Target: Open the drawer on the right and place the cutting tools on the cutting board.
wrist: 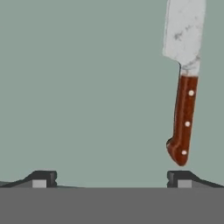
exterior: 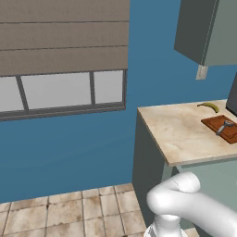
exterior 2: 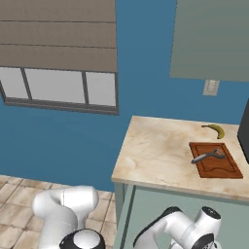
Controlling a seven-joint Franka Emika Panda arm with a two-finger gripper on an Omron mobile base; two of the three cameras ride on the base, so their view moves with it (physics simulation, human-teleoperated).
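Note:
A knife with a riveted reddish-brown handle and a steel blade lies on a flat grey-green surface, apparently the drawer's inside. My gripper hangs above that surface, open and empty. The handle's butt sits just above the right fingertip. Up on the beige counter lies the reddish-brown cutting board, with a grey metal tool on it. My arm reaches down below the counter's front edge.
A banana lies behind the board. A dark appliance stands at the counter's right, and a grey wall cabinet hangs above. Left of the counter are a blue wall, a window and tiled floor.

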